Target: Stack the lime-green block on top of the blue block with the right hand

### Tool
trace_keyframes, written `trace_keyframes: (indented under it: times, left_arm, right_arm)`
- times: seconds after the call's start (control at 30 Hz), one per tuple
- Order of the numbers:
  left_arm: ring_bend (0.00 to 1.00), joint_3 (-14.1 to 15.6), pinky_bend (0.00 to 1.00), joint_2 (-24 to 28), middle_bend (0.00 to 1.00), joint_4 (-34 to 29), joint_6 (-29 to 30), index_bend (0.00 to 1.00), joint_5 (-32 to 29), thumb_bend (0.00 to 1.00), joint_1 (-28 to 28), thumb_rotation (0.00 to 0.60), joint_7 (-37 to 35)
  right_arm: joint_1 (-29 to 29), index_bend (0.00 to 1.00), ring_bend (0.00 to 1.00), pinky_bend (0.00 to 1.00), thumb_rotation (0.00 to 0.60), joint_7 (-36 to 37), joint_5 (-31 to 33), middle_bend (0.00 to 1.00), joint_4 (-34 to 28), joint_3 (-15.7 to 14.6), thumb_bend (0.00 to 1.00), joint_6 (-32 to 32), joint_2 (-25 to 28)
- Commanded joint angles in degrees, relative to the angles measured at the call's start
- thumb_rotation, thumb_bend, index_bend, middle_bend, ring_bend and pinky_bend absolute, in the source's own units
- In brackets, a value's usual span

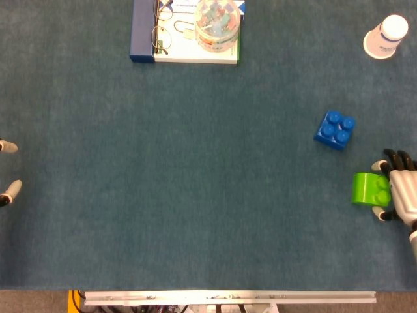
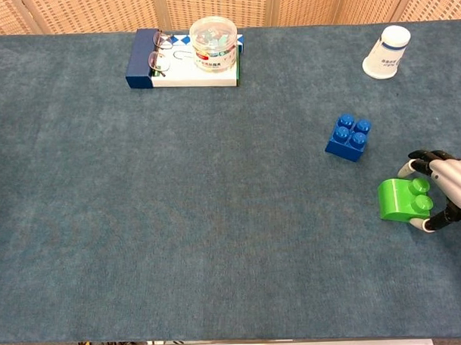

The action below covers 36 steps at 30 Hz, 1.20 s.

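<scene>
The lime-green block [image 1: 368, 189] [image 2: 400, 200] lies on its side on the blue cloth at the right, studs pointing right. The blue block [image 1: 334, 130] [image 2: 348, 136] stands upright a little behind and to the left of it. My right hand [image 1: 399, 189] [image 2: 443, 191] is at the green block's studded end, with its fingers [image 2: 409, 167] spread around both sides of the block, close to it or just touching. The block rests on the table. Of my left hand [image 1: 6, 190] only pale fingertips, held apart, show at the left edge of the head view.
A white container stands at the back right. At the back centre a flat box [image 1: 186, 49] [image 2: 183, 68] carries eyeglasses and a clear round tub [image 1: 217, 25] of small items. The table's front edge [image 1: 228, 297] runs along the bottom.
</scene>
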Motion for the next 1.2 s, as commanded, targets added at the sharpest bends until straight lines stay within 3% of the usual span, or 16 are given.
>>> trace_keyframes:
  times: [0.03,0.77,1.2]
  left_arm:
    - [0.27,0.0,0.40,0.0,0.36,0.0,0.0,0.36,0.0,0.20,0.0,0.600,0.1]
    - [0.27,0.0,0.40,0.0,0.36,0.0,-0.2,0.36,-0.1,0.20,0.0,0.600,0.2]
    - [0.27,-0.3,0.40,-0.2,0.36,0.2,-0.8,0.36,-0.9,0.20,-0.2,0.600,0.6]
  right_arm:
    - [0.0,0.29,0.00,0.16,0.600,0.2,0.0,0.09,0.0,-0.1,0.20,0.1,0.0]
    - [0.1,0.41,0.00,0.16,0.600,2.3,-2.7,0.11,-0.1,-1.3,0.26,1.2,0.4]
    - [0.9,0.44,0.00,0.16,0.600,6.9,-13.8,0.12,-6.8,-2.7,0.26,1.9,10.0]
